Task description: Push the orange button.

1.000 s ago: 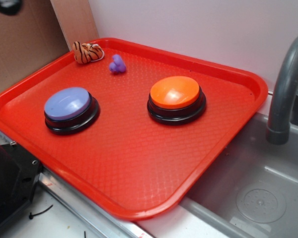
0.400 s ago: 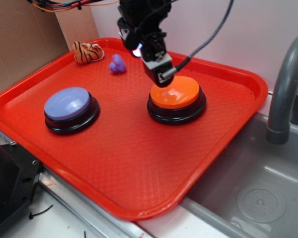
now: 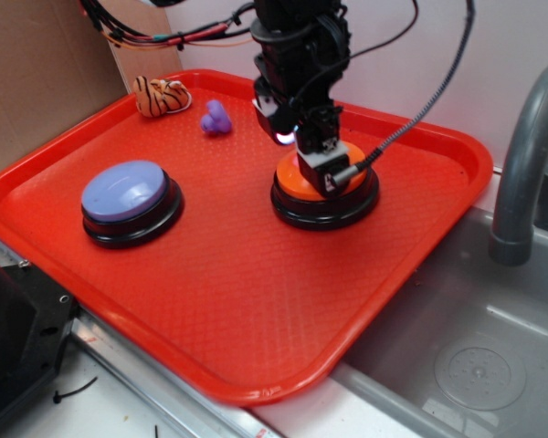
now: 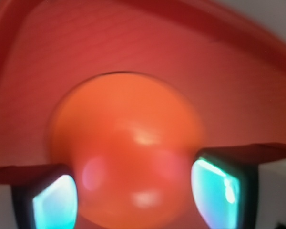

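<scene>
The orange button (image 3: 289, 175), a glossy orange dome on a black ring base, sits right of centre on the red tray (image 3: 237, 301). My gripper (image 3: 321, 173) points down at the dome's top, at or just above its surface; contact cannot be judged. In the wrist view the blurred orange button (image 4: 128, 143) fills the middle. My gripper (image 4: 133, 195) is open, with its two teal-lit fingertips (image 4: 55, 202) apart on either side of the dome and nothing held.
A lavender-blue button (image 3: 128, 192) stands on the tray's left. A small tiger toy (image 3: 162, 95) and a purple toy (image 3: 216, 119) lie at the back. A grey sink (image 3: 475, 356) with a faucet (image 3: 522, 164) lies to the right.
The arm came into view from the top and moved down and to the right, from the button's back-left edge to over its top. The button and toys have not shifted.
</scene>
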